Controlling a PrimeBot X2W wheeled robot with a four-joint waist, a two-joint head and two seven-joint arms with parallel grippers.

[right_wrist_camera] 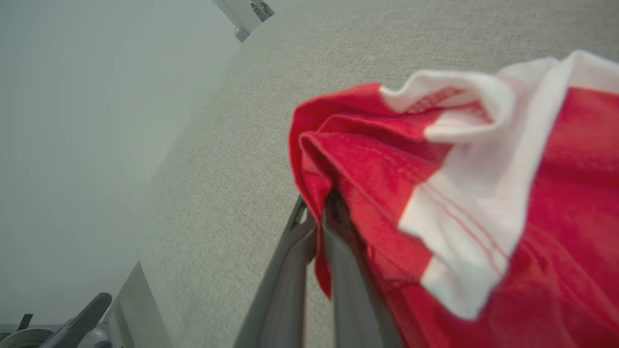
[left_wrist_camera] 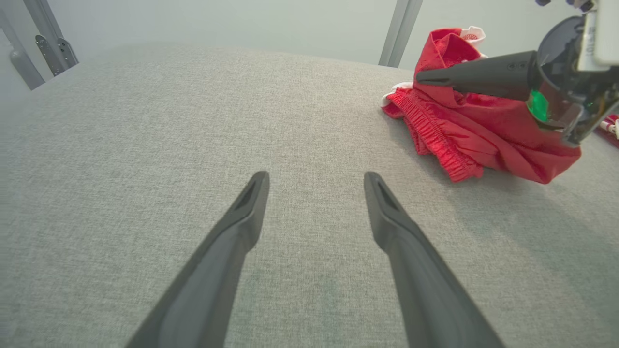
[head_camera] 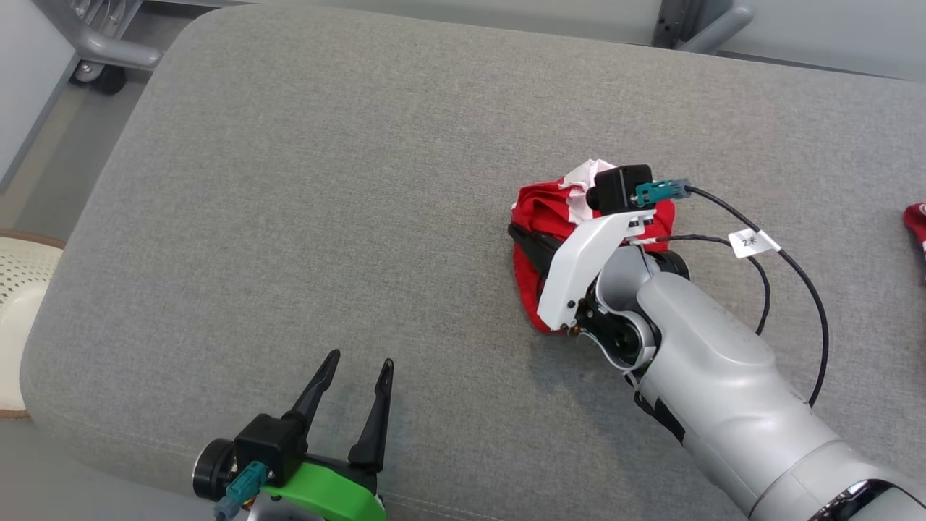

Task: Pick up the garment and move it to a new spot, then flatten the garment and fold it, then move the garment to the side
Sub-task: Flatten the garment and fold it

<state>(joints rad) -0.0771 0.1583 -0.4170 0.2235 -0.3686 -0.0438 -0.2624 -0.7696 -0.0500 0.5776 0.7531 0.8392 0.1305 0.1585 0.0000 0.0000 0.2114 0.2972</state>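
Observation:
A red garment [head_camera: 539, 210] with white trim lies bunched on the grey cushioned surface [head_camera: 325, 181], right of centre. My right gripper [head_camera: 515, 233] is shut on a fold of its red cloth; in the right wrist view the garment [right_wrist_camera: 483, 193] drapes over the closed fingers [right_wrist_camera: 290, 270]. From the left wrist view the garment [left_wrist_camera: 464, 130] is at the upper right with the right gripper's dark finger [left_wrist_camera: 474, 77] lying across it. My left gripper [head_camera: 358, 362] stands open near the front edge, well left of the garment, and the left gripper [left_wrist_camera: 316, 181] holds nothing.
A second bit of red cloth [head_camera: 916, 221] peeks in at the right edge. Black cables [head_camera: 788, 268] loop off the right wrist. A pale perforated round object [head_camera: 18, 289] sits beside the cushion's left edge. Grey metal frame legs [head_camera: 108, 51] stand behind.

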